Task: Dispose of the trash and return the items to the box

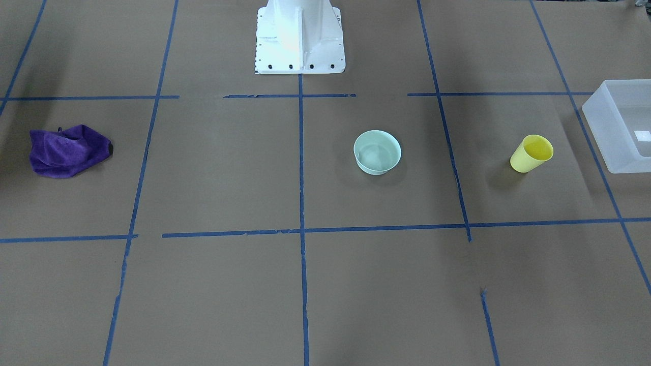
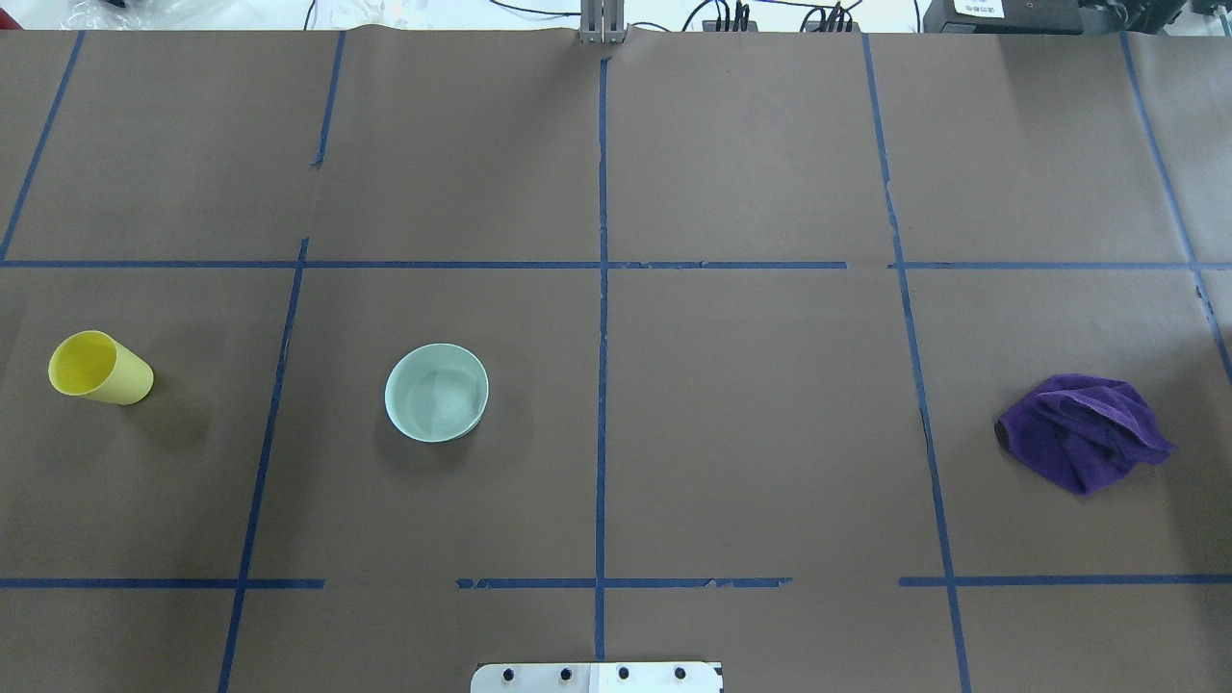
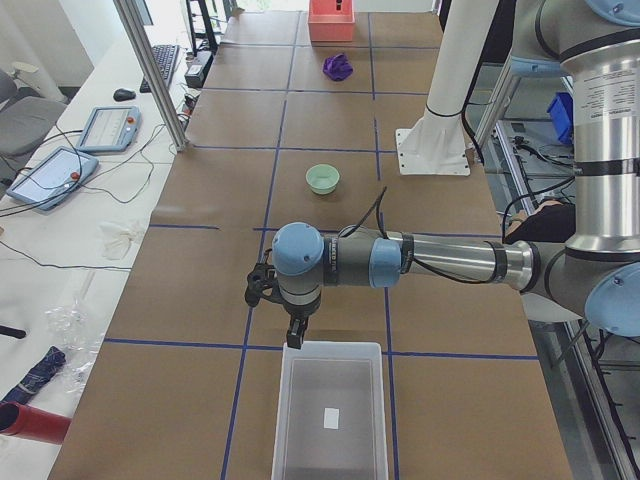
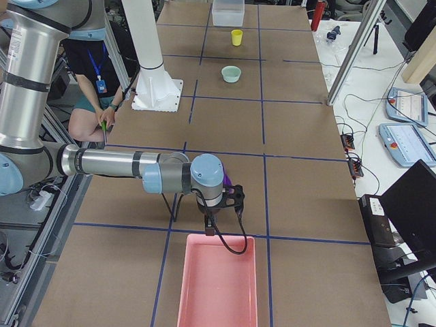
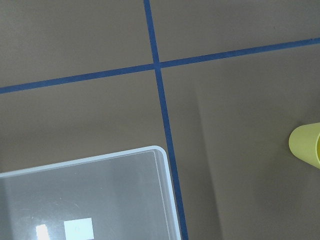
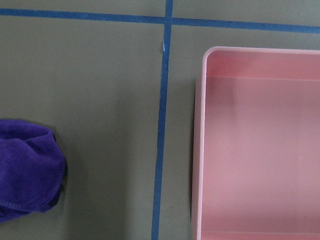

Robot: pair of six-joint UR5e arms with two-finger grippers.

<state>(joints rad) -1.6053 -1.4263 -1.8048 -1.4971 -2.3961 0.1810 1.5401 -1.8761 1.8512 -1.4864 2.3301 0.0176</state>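
The yellow cup [image 1: 531, 153] stands upright on the brown table, on my left side; it also shows in the overhead view [image 2: 99, 369]. The mint-green bowl [image 1: 377, 152] sits upright nearer the middle [image 2: 436, 392]. The frosted-white box [image 1: 605, 132] stands at the table's left end, with only a small white label inside [image 3: 332, 346]. My left gripper [image 3: 295, 335] hangs over the box's near edge, beside the cup [image 5: 307, 145]. My right gripper [image 4: 211, 228] hangs at the other end. I cannot tell whether either is open or shut.
A crumpled purple cloth [image 2: 1083, 431] lies at the right side, close to my right gripper [image 6: 27, 170]. A pink bin [image 4: 216, 283] stands at the table's right end, with nothing in it [image 6: 260, 140]. The white robot base [image 1: 300, 38] stands at the rear middle.
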